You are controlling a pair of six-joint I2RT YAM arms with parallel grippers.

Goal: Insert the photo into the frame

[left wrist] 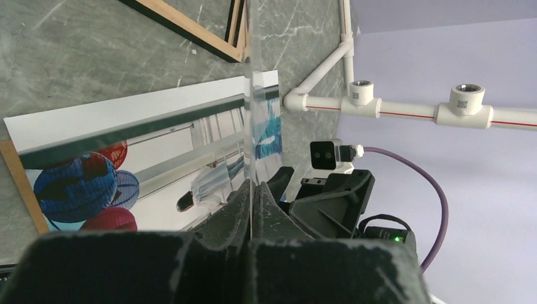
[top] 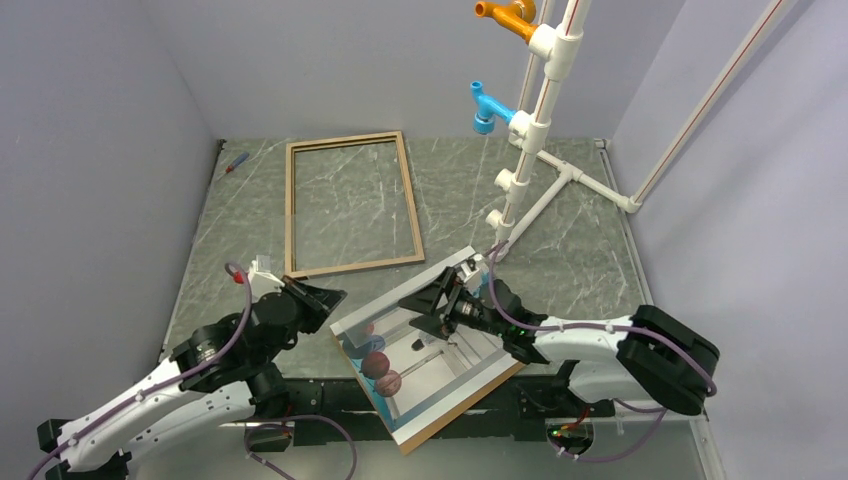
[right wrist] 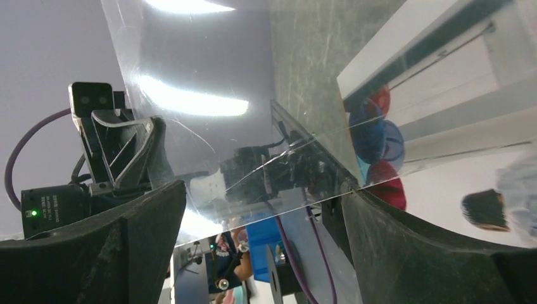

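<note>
The left gripper (left wrist: 251,190) has its fingers pressed together on the near edge of a clear sheet (left wrist: 251,126), which the left wrist view shows edge-on as a thin upright line rising out of the pinch. The right gripper (right wrist: 261,193) stands wide apart. The glossy sheet hangs in the gap between its two dark fingers (right wrist: 126,240), and it cannot be told whether either one touches it. Below the sheet, the photo (top: 430,370) lies face up on a brown backing board (top: 470,395) near the front edge of the table (top: 560,260), between the two arms and turned at a slant. Its red and blue spheres sit toward the left arm's side, with white corridor walls across the rest. The frame (top: 347,267) lies flat farther back and left of centre, light wood face up, its near right corner only a narrow gap from the photo.
</note>
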